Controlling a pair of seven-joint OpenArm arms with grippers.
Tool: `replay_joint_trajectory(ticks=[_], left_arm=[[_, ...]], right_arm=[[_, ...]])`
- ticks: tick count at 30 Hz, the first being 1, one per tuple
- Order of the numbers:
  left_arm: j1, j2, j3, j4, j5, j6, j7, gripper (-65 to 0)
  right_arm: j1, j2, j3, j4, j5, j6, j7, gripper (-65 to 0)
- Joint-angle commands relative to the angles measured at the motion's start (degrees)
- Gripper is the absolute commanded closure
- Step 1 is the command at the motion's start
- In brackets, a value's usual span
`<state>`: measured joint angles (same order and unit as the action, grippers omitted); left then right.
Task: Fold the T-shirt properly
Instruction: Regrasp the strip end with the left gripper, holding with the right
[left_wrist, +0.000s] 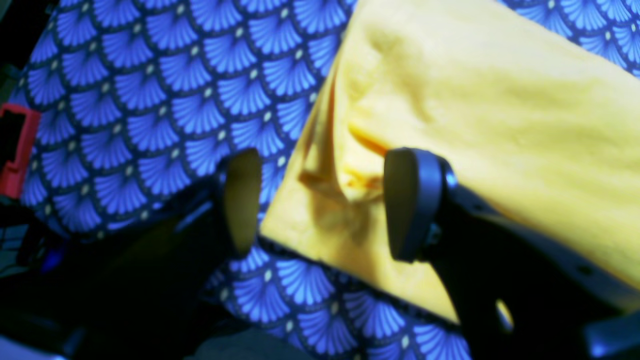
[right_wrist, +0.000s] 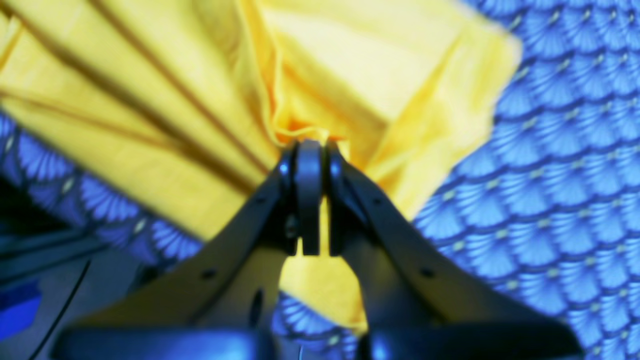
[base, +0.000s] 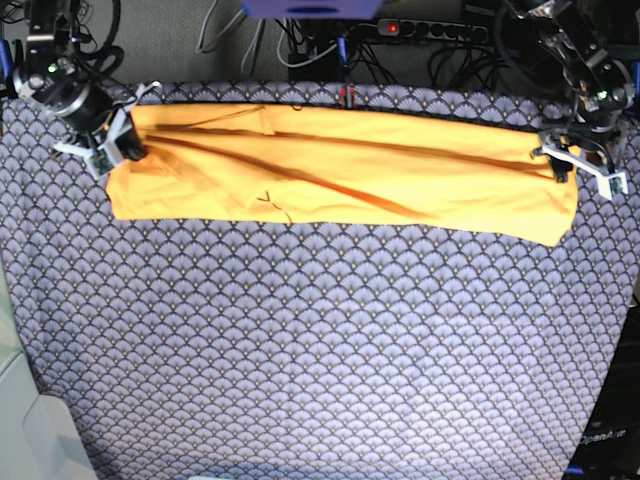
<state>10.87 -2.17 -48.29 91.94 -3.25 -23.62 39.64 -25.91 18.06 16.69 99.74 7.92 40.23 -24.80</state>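
Fabric stretched along the table's far edge: the T-shirt (base: 340, 165) lay as a long orange-yellow band on the fan-patterned cloth (base: 320, 340). The right gripper (right_wrist: 310, 150) was clamped on one end; the left gripper (left_wrist: 320, 200) stood parted, straddling the other end's corner without pinching it.

Both wrist views were soft with blur. In the right wrist view the T-shirt (right_wrist: 350, 75) ran off the top and left edges, and the bunched fabric vanished between the closed fingers of the right pincer (right_wrist: 310, 150). In the left wrist view the shirt was cropped at the top and right edges; a red object (left_wrist: 17, 150), cut by the left edge, stayed unidentifiable. From the base view, the left pincer (base: 583, 165) was visibly open.
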Motion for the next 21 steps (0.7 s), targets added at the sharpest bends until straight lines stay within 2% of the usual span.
replay_joint_trajectory(ticks=[1,9,21], left_arm=[[-0.28,-0.77,-0.19,1.2,-0.23,0.1,-1.26,-38.0],[-0.28,-0.77,-0.19,1.2,-0.23,0.1,-1.26,-38.0],[-0.28,-1.56,-0.19,0.67,-0.23,0.1,-1.26,-38.0]], right_arm=[[0.11,0.62,1.2,0.87,0.38,-0.23,0.84,0.0],[3.36,0.97,2.17,0.96,0.38,-0.23,-6.02,0.0],[4.5,-0.35,1.82,0.96,0.38,-0.23,-7.95,0.0]])
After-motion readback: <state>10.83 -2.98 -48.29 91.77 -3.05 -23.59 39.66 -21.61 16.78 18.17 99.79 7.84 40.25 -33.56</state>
